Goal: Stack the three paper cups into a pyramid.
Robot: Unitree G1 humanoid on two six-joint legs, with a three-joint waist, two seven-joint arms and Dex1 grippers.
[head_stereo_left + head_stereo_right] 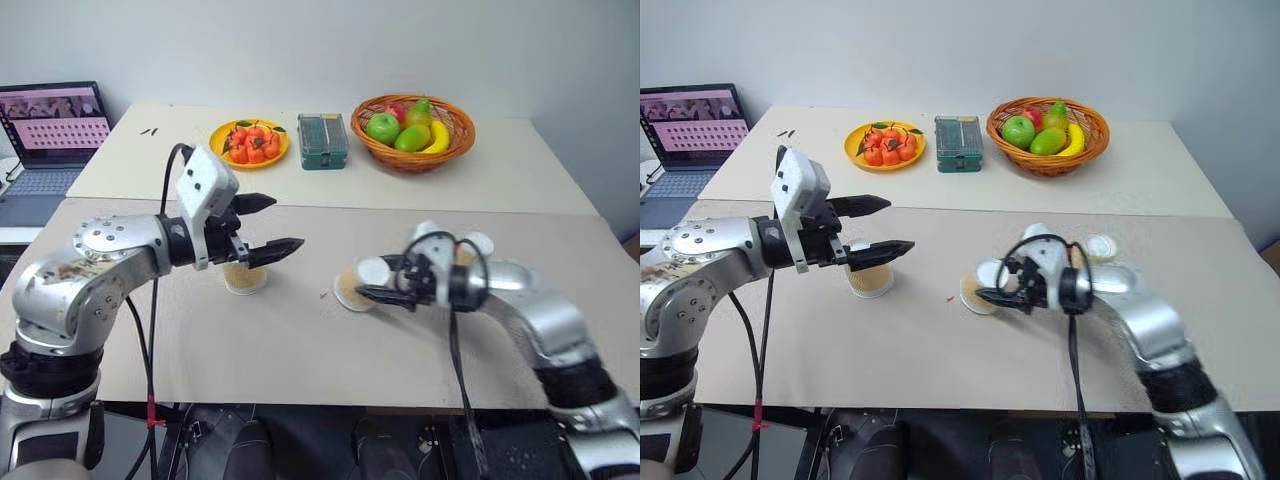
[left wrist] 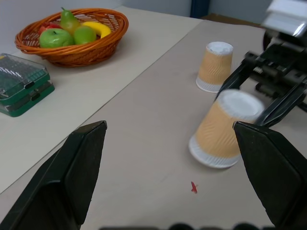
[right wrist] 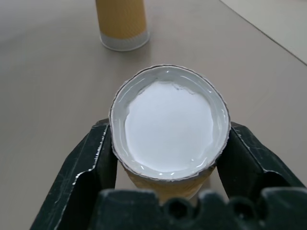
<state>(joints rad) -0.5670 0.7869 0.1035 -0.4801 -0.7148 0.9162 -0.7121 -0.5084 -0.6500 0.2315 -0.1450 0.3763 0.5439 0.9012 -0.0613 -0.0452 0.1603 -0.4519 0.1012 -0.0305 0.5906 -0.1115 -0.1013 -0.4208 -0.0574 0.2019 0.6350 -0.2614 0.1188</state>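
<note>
While the right tool [image 1: 372, 292] is pinching the middle cup [image 1: 357, 283] near its white base, that cup is tilting, its rim edge seemingly touching the tabletop [image 1: 300, 350] on one side. In the right wrist view the two black fingers [image 3: 91, 163] are pressing on opposite sides of the cup's base end, and the paper there is looking slightly squeezed out of round.

The left tool [image 1: 262, 226] is hovering with its jaws spread wide and holding nothing, just above a second cup [image 1: 245, 277] that is standing upside down on the tabletop. The third cup [image 2: 215, 66] is standing upside down too, beyond the right arm and near the held one.

As I judge it, the step in hand is shifting the gripped cup slightly near where it stands. Doing this well is probably calling for a light, steady squeeze so the thin wall is not buckling, and for levelling the wrist so the cup is landing flat. The two base cups are standing well apart, so they likely need bringing together before any cup goes on top.
</note>
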